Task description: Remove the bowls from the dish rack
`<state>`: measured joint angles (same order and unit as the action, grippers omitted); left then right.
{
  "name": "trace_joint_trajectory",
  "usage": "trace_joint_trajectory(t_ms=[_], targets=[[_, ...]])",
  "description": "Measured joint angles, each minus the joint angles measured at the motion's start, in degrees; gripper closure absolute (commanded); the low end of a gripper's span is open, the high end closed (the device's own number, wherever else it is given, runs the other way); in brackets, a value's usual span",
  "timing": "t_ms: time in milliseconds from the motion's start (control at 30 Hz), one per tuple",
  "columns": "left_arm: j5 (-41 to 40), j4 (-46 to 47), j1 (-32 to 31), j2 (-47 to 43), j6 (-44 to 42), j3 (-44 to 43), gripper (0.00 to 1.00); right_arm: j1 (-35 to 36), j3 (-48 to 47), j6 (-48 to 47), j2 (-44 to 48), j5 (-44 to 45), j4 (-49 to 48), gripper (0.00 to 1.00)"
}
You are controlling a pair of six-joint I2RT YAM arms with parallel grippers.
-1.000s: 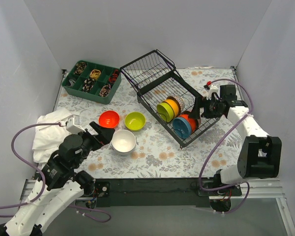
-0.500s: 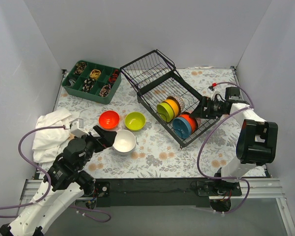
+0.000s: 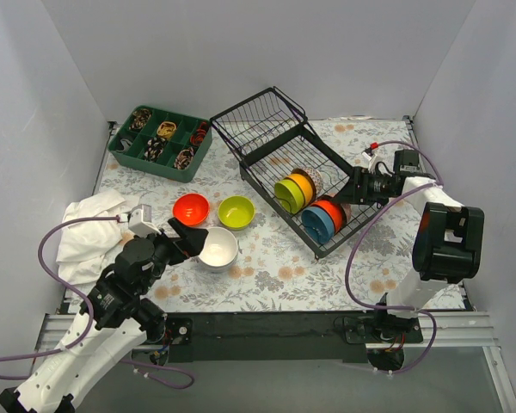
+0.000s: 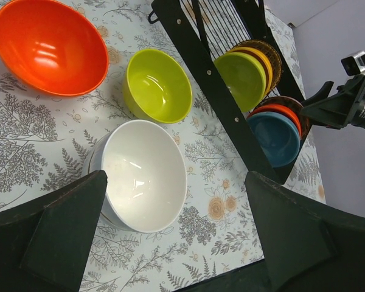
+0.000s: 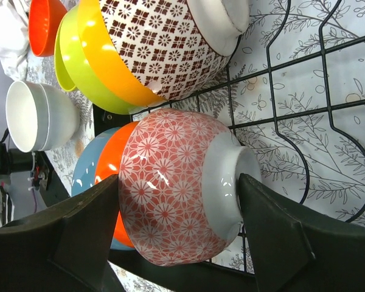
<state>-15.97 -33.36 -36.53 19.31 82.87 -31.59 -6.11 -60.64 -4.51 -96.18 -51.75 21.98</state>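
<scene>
Right tool (image 5: 179,182) spread wide, straddling red bowl (image 5: 164,231), clamping it. Bowl on edge in rack (image 4: 210,73). Likely glazed ceramic: stiff, slick, chippable, some heft. Pinch at rim or foot. Left tool (image 4: 175,182) gaping, empty, over white bowl (image 4: 140,170) on counter (image 4: 24,152).

Left fingers (image 4: 67,234) spread wide, nothing btwn them. White bowl (image 4: 145,175) upright on tabletop (image 4: 24,152); orange bowl (image 4: 50,46) & green bowl (image 4: 157,85) beyond it. Dish rack (image 4: 222,103) at right w/ bowls on edge, blue bowl (image 4: 275,137) nearest.
</scene>
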Motion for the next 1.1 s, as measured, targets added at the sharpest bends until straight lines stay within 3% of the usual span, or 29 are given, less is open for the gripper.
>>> trace_joint_trajectory(t_ms=[67,200,567,1100], targets=[[0.1,0.3,0.0,0.0,0.0,0.0,0.02,0.1,-0.1,-0.2,0.1,0.3,0.2,0.56],[0.3,0.6,0.0,0.0,-0.2,0.0,0.02,1.2,-0.1,-0.4,1.5,2.8,0.8,0.74],[1.9,1.3,0.0,2.1,-1.1,0.0,0.02,5.4,0.0,-1.7,9.4,15.0,3.9,0.97],[5.7,3.2,0.0,6.8,-2.1,-0.2,0.02,5.4,0.0,5.9,19.7,22.9,3.5,0.99]])
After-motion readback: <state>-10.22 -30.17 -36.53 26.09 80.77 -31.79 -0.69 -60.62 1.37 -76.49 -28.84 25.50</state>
